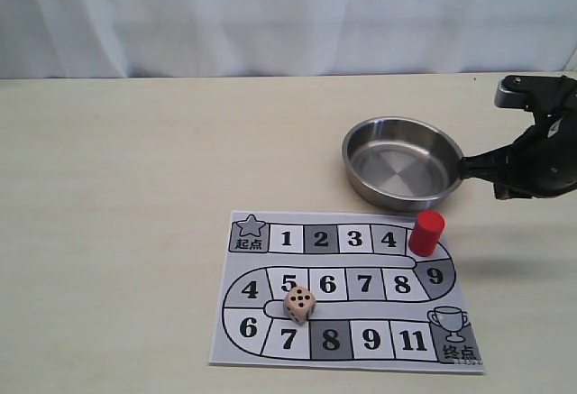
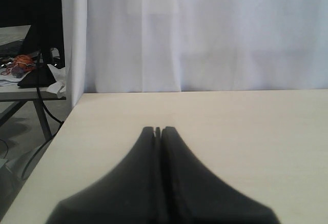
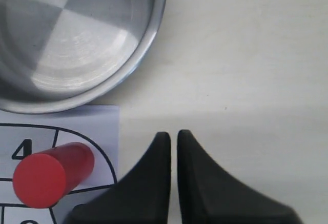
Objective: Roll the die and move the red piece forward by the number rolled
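Observation:
The die (image 1: 299,304) rests on the paper game board (image 1: 347,351), between squares 5 and 7, with several black pips on top. The red piece (image 1: 426,233) stands upright at the board's right bend, just past square 4 and above square 9; the right wrist view shows the red piece (image 3: 49,176) too. My right gripper (image 1: 471,165) (image 3: 173,135) hovers beside the pan, right of the red piece and apart from it, fingers nearly together and holding nothing. My left gripper (image 2: 158,129) is shut and empty over bare table, far from the board.
A steel pan (image 1: 403,161) (image 3: 148,39) sits just behind the board's right end, close to the red piece. A white curtain hangs behind the table. The table's left edge (image 2: 48,147) lies near my left gripper.

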`<state>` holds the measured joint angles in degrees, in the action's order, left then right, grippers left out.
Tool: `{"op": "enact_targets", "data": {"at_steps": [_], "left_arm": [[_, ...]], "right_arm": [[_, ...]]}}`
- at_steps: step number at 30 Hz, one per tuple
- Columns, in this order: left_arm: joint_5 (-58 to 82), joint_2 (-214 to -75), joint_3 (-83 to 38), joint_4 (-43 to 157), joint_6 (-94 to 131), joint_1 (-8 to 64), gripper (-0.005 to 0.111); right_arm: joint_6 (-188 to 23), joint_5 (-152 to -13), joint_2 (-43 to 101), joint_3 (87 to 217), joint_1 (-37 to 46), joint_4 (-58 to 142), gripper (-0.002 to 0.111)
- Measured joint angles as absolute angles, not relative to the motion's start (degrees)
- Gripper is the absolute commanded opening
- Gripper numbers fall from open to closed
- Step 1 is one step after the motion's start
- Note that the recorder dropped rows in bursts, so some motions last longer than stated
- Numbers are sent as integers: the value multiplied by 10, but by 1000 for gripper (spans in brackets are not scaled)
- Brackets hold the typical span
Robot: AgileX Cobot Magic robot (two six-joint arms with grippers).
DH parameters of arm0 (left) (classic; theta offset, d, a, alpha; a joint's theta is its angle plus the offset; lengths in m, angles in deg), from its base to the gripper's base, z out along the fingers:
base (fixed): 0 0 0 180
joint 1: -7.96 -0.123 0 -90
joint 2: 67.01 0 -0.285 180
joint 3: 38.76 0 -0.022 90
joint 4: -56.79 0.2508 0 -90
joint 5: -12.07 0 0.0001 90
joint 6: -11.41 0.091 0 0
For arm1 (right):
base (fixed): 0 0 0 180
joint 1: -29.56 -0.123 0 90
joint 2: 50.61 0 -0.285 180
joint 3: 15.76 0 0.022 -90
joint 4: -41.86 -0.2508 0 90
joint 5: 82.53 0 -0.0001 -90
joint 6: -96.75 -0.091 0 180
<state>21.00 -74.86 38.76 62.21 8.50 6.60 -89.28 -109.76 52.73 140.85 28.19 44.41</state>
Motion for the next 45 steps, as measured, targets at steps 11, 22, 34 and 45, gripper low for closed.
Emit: {"op": "enact_targets", "data": {"at_steps": [11,22,34,45], "left_arm": [[210,-749,388,622,85,66,0],[210,-749,388,622,85,66,0],[210,-749,388,622,85,66,0],[209,-749,388,622,85,66,0]], "right_arm": [[-825,-1112,527,1408,282,389,4],[-824,-1125,525,1408,282,397,4],[-824,-1145,404,1408,282,397,4],[-824,-1170,210,1408,282,397,4]]}}
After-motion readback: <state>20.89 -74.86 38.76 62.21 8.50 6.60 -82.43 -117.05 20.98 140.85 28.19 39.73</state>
